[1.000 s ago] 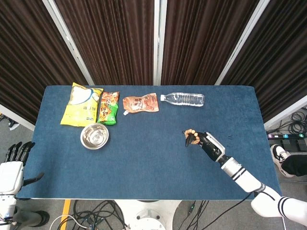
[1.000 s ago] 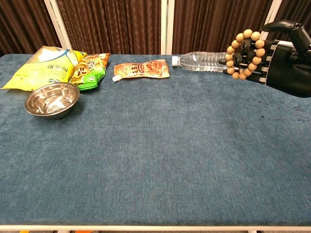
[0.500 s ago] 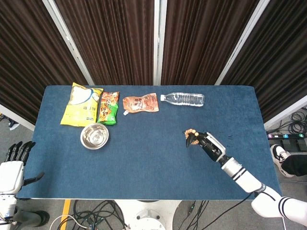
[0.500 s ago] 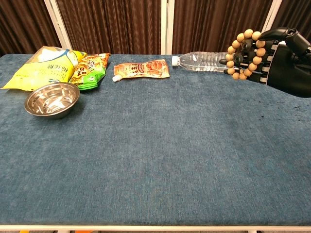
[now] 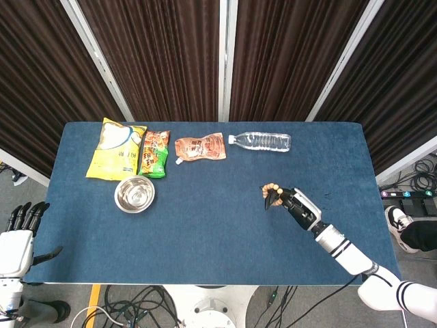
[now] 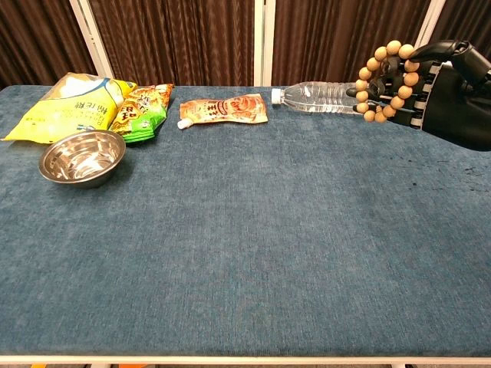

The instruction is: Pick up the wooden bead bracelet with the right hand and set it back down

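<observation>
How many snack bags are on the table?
3, in a row along the far edge: a yellow bag at the left, a green bag beside it, touching it, and an orange pouch further right, next to the bottle. None looks hidden.

The right hand (image 6: 449, 92) has lifted the bracelet (image 6: 383, 82) slightly (chest view).

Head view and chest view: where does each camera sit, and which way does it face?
Head view: high up, looking steeply down on the whole table; both robot hands show, left robot hand off the table edge, right robot hand holding the bracelet.
Chest view: low at the near edge, looking across toward the curtains; only the right robot hand shows.
Shared: bracelet, bottle, bowl.
</observation>
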Motion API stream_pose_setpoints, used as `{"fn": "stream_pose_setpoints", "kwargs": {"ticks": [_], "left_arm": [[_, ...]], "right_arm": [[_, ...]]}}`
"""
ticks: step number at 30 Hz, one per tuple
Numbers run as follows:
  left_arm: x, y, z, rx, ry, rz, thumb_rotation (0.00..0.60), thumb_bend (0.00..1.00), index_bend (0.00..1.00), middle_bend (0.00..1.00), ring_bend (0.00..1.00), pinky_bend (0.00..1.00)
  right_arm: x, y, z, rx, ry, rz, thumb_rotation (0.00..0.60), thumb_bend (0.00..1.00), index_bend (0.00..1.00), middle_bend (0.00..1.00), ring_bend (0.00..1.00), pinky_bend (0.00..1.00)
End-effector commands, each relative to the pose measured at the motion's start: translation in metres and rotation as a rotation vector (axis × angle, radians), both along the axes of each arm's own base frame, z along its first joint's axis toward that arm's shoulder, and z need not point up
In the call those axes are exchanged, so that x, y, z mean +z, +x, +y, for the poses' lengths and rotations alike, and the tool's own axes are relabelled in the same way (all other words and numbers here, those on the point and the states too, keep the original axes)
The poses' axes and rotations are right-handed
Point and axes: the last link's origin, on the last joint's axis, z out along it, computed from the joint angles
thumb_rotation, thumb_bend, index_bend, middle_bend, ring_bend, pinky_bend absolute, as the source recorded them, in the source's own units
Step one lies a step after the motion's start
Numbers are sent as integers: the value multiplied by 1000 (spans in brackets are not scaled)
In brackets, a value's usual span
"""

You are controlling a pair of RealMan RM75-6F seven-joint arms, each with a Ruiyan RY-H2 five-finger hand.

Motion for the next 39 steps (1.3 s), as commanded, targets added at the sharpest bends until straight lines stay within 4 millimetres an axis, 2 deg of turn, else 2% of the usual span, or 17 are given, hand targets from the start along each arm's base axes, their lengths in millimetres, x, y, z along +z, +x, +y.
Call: {"fn": "stream_pose_setpoints", "kwargs": {"ticks": [1, 11, 14, 20, 24, 25, 31, 39], "left_arm": [[0, 0, 0, 0, 0, -1, 600, 0, 110, 90, 1, 0], [-1, -1, 0, 1, -1, -2, 600, 0, 110, 90, 1, 0], [-1, -1, -1, 2, -3, -2, 600, 0, 110, 90, 1, 0], [0, -1, -2, 3, 0, -3, 600, 0, 110, 90, 1, 0], [0, -1, -1, 3, 0, -5, 600, 0, 110, 90, 1, 0], [0, -1, -1, 3, -1, -5, 600, 0, 110, 90, 1, 0], [-1, 0, -1, 4, -5, -5, 600, 0, 110, 90, 1, 0], [-1, 1, 0, 4, -2, -2, 600, 0, 110, 90, 1, 0]], "right_arm": [[0, 0, 1, 15, -3, 11, 292, 1000, 466, 529, 94, 0], [1, 1, 1, 48, -15, 20, 297, 1000, 358, 465, 68, 0], [2, 1, 1, 66, -11, 33, 299, 1000, 290, 412, 36, 0], [4, 1, -2, 80, -28, 42, 220, 992, 141, 364, 3, 0], [5, 0, -5, 73, -38, 58, 212, 698, 113, 360, 0, 0], [5, -1, -6, 69, -39, 61, 213, 658, 112, 360, 0, 0], [5, -7, -11, 69, -62, 124, 213, 543, 111, 360, 0, 0], [-4, -15, -31, 239, -203, 599, 212, 468, 120, 355, 0, 0]]}}
